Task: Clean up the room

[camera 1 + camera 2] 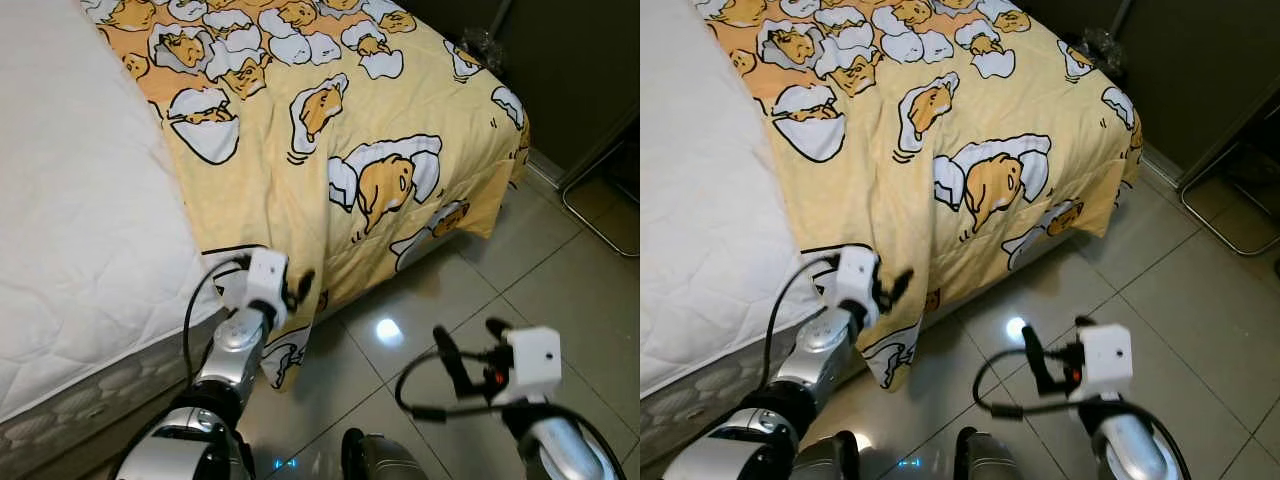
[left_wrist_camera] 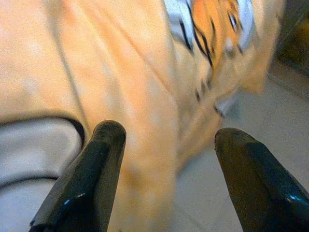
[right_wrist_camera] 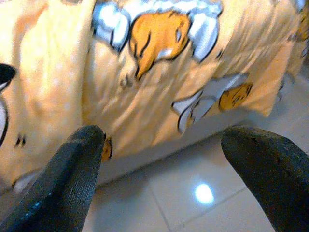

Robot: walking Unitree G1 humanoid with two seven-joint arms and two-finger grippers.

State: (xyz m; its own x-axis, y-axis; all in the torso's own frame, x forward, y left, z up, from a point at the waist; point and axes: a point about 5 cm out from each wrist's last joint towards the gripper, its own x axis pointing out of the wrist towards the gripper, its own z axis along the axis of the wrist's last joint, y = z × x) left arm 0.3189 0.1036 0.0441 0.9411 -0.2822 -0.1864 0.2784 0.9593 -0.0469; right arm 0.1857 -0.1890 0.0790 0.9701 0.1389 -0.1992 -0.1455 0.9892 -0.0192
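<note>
**Blanket hangs off the bed corner, both grippers spread and empty**

At nine o'clock I see the bare mattress [image 1: 70,190], white and quilted in a diamond stitch. Across it from twelve toward three lies the blanket [image 1: 330,120], soft yellow cloth printed with cartoon eggs, wrinkled, its lower corner drooping over the bed edge to the glossy grey tiled floor [image 1: 560,290]. My left gripper [image 1: 297,290] sits at seven o'clock, just beside that hanging fold, fingers spread wide and holding nothing. At five o'clock my right gripper [image 1: 468,346] hovers over the tiles, fingers likewise apart and empty.
</note>
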